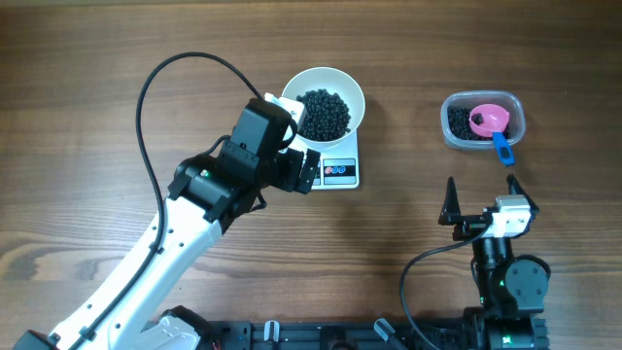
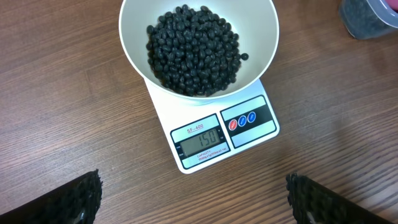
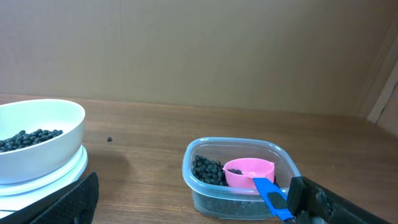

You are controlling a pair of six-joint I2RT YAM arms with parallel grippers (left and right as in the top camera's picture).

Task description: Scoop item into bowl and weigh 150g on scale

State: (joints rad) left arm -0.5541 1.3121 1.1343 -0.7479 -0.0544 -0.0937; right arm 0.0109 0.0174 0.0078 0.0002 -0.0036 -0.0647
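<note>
The black beans are heaped in the white bowl, which is sat on the little white digital scale, and 150 is shown on its display. Off to the side, a thin layer of the same beans is seen in a clear plastic tub, with a blue-handled pink scoop parked inside. The left gripper and right gripper are both spread wide with nothing held, the left just in front of the scale, the right near the tub.

White left arm with black joints, looping black cable, black studded left claw, black right arm.
</note>
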